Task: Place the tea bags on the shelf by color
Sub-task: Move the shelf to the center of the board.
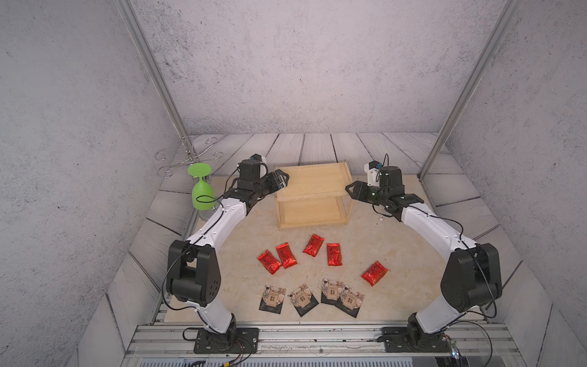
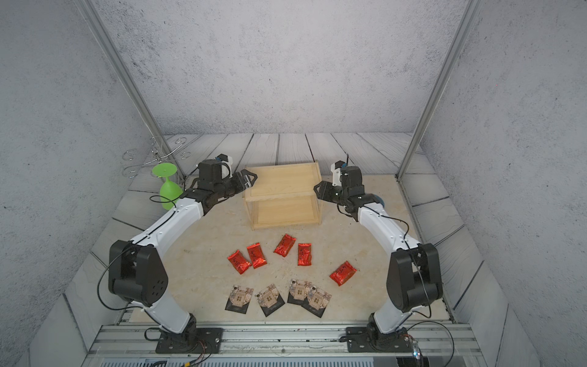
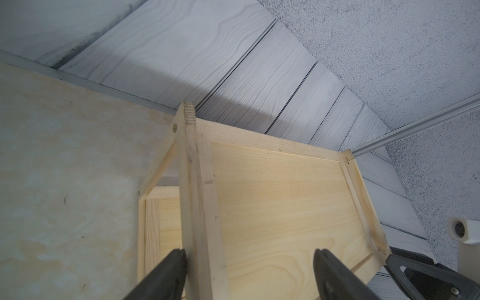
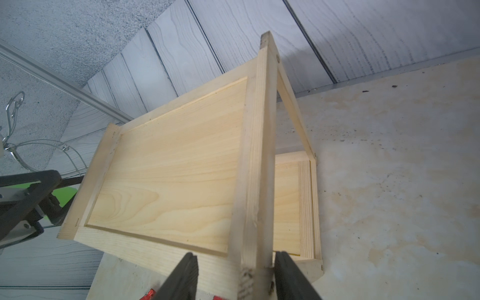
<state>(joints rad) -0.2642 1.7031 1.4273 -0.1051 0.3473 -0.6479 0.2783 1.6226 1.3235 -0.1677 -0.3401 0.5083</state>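
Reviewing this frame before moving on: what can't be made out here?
Black packets: label print is too small to read in both top views.
Shelf: the rear of its lower board is hidden under the upper board in both top views.
Right gripper: whether a finger touches the shelf's side rail, which is blurred there in the right wrist view.
Red sachets: only slivers show at the right wrist view's edge.

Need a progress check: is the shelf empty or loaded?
Empty. Both boards of the shelf show bare wood; all five red sachets and four black packets lie on the table before it.
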